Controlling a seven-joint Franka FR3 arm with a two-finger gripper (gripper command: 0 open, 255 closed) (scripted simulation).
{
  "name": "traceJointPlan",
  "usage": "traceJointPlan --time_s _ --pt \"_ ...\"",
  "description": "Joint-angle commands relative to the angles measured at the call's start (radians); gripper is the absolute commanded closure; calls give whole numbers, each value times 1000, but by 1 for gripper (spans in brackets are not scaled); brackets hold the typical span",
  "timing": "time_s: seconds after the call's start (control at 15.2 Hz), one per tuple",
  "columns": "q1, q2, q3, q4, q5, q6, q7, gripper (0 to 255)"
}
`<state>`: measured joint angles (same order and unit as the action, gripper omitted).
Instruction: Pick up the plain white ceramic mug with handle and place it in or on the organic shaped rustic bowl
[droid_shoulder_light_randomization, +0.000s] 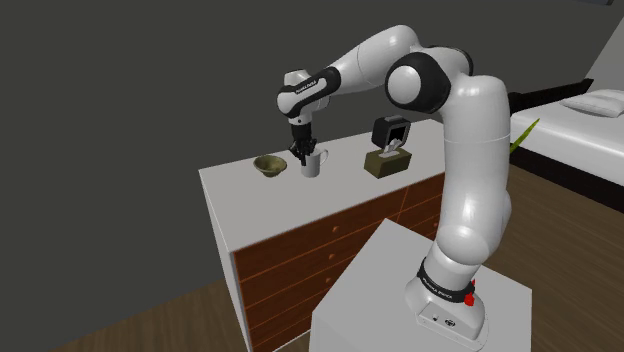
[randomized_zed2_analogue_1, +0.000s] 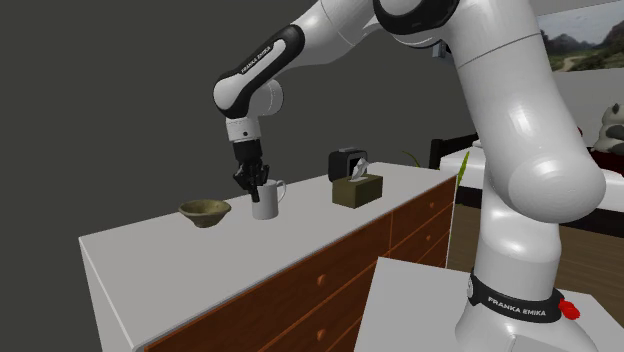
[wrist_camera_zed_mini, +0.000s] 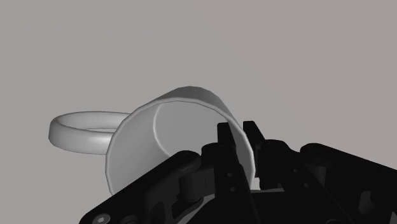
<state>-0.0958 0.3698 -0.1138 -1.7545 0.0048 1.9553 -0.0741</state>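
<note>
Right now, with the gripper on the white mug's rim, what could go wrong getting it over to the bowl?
1. The gripper pinches only one side of the mug, away from the handle. Once lifted, the mug may swing or slip out.
2. The bowl looks small and shallow beside the mug, so a mug set in it could tip over or shove the bowl along the dresser top.

Shoulder view: raised, beside and behind the stand (droid_shoulder_light_randomization: 360, 285), facing down past the arm (droid_shoulder_light_randomization: 472, 170) to the dresser (droid_shoulder_light_randomization: 250, 195); middle distance.
Second exterior view: lower and closer, beside the arm, facing almost level along the dresser top.
Wrist view: on the hand, facing along the gripper (wrist_camera_zed_mini: 237, 130), very near the mug (wrist_camera_zed_mini: 178, 127).
Shared by both exterior views: dresser top, mug, bowl (droid_shoulder_light_randomization: 269, 165), tissue box (droid_shoulder_light_randomization: 386, 165).
</note>
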Motion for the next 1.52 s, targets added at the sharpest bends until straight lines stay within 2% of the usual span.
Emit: traceJointPlan --time_s 0.0,1.45 --pt "0 0 0 0 0 0 0 255" --pt "1 -79 -4 187 -9 -266 -1 255"
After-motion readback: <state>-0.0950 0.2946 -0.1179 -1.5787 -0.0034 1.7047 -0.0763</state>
